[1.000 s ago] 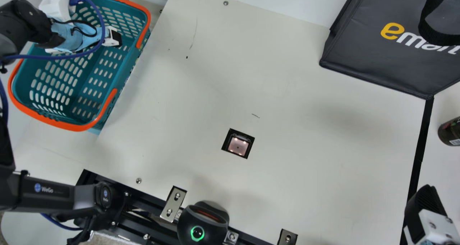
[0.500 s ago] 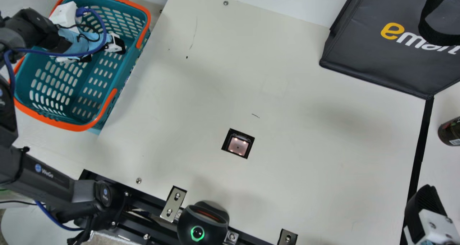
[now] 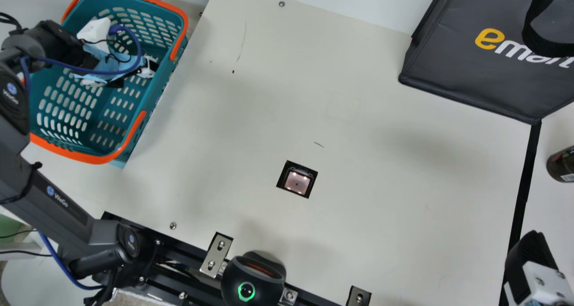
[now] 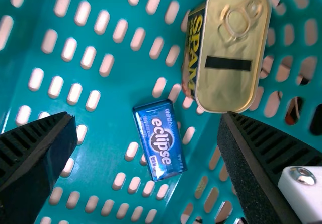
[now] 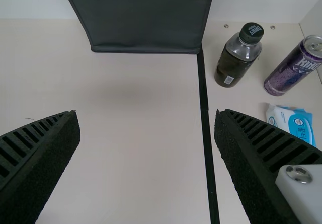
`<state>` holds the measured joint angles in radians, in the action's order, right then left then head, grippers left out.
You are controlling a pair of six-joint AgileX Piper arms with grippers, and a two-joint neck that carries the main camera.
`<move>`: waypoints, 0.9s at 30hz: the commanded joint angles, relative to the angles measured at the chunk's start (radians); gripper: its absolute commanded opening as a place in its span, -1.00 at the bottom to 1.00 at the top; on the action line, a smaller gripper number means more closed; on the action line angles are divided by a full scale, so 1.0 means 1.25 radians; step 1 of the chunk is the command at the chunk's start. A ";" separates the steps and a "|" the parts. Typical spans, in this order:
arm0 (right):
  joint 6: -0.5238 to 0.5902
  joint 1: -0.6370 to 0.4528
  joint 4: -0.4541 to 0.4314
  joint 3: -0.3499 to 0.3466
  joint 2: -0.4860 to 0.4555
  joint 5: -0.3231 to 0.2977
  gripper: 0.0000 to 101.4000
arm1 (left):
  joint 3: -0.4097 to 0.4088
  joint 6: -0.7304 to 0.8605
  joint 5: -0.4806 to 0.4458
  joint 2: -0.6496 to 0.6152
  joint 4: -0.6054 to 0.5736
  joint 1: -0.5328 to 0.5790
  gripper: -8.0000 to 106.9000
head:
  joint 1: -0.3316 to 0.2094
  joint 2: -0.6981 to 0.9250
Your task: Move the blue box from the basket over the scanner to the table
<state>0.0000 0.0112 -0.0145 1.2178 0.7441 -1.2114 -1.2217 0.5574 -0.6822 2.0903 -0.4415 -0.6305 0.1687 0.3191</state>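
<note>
- Counter: carries scanner, well apart from the basket
- Basket: at my left end, left hand inside it; clearly the nearer arm, so left's pick
- Left hand: fingers apart, nothing between them; right hand also spread, unloaded, off over the other side
- Ring-pull can: lies close to one end of the box, clip risk for a finger on descent, I'd guess
- Blue box: on basket floor, below left hand, roughly centred on the gap; long axis nearly square to closing line, slight skew, so squeeze the long sides, small wrist trim maybe. Looks flat, oblong, glossy deep blue, pale lettering, dark round logo; could slip
</note>
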 commanded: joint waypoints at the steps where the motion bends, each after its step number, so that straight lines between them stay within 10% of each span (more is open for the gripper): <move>1: 0.000 0.000 0.000 0.000 0.000 0.000 0.87 | 0.003 0.013 0.003 0.008 0.001 -0.001 0.71 | -0.024 0.002; 27: 0.000 0.000 0.000 0.000 0.000 0.000 0.87 | 0.079 0.018 0.113 0.055 0.090 0.036 0.71 | -0.024 0.002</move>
<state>0.0000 0.0112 -0.0145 1.2178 0.7441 -1.2114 -1.1250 0.5882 -0.5497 2.1579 -0.3341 -0.5866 0.1672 0.3191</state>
